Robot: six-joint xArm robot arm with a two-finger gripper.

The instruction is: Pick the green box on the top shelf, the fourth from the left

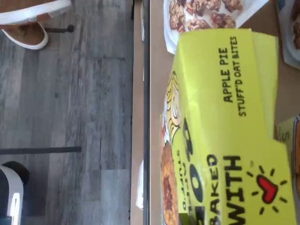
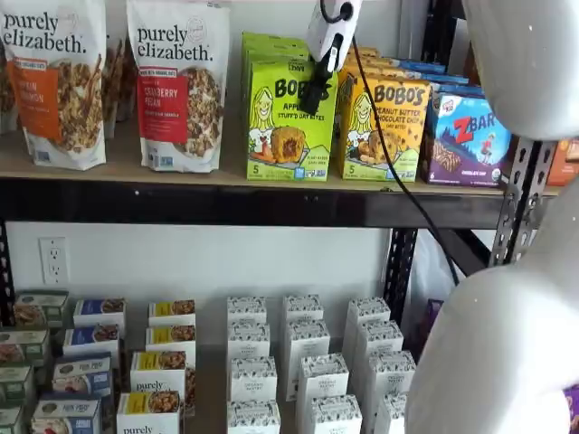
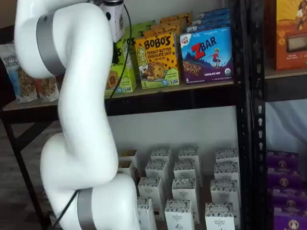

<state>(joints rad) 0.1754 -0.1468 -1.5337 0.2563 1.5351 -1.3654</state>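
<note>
The green box [image 2: 288, 122] stands on the top shelf [image 2: 181, 172] between a granola bag and a yellow-orange box. It is lime green and marked BOBO'S. My gripper [image 2: 309, 101] hangs from above, its white body over the box's upper right corner. A black finger [image 2: 317, 86] shows in front of the box's face, side-on, with no gap to be seen. In the wrist view the box's top [image 1: 225, 126], marked APPLE PIE STUFF'D OAT BITES, lies close below the camera. In a shelf view the box [image 3: 123, 72] is partly hidden behind my arm.
A yellow-orange Bobo's box [image 2: 384, 127] and a blue ZBar box [image 2: 470, 136] stand to the right, and purely elizabeth bags [image 2: 176, 86] to the left. A black cable [image 2: 389, 163] hangs past the shelf rail. Small white boxes [image 2: 303, 362] fill the lower level. A black upright [image 3: 244, 96] stands at the right.
</note>
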